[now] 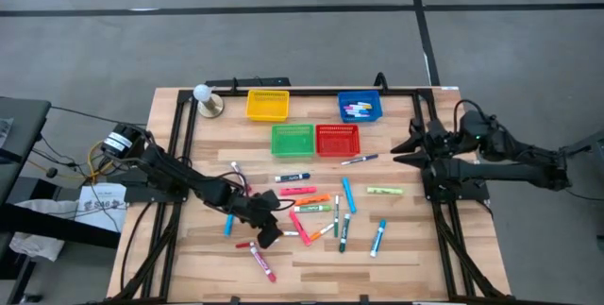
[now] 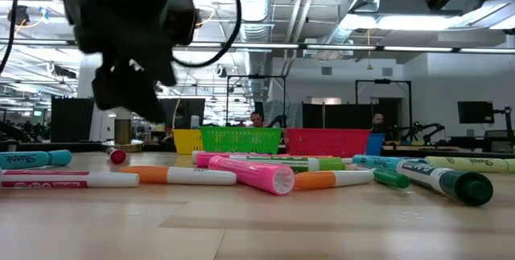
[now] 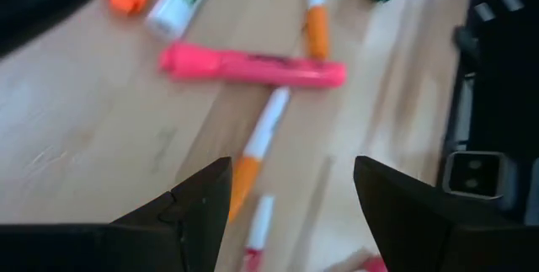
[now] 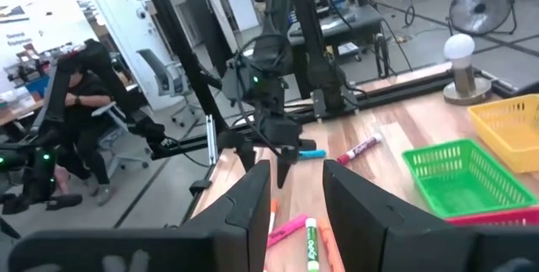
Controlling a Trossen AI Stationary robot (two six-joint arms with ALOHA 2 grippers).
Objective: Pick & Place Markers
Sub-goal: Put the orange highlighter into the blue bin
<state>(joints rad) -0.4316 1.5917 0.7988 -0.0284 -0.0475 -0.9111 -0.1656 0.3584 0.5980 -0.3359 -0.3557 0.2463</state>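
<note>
since only the blue basket (image 1: 360,107) holds markers (image 1: 321,209), expect most sorting ahead; left gripper (image 3: 290,192) spread, right gripper (image 4: 296,196) slightly parted, empty.

The high view looks straight down on the whole surface (image 1: 396,248). The low view sits at surface height, level, close behind the markers (image 2: 257,174), facing the far room. The left wrist view hangs close above the pink marker (image 3: 253,63). The right wrist view looks across at the left hand (image 4: 263,156), sharing the green basket (image 4: 459,171).
</note>
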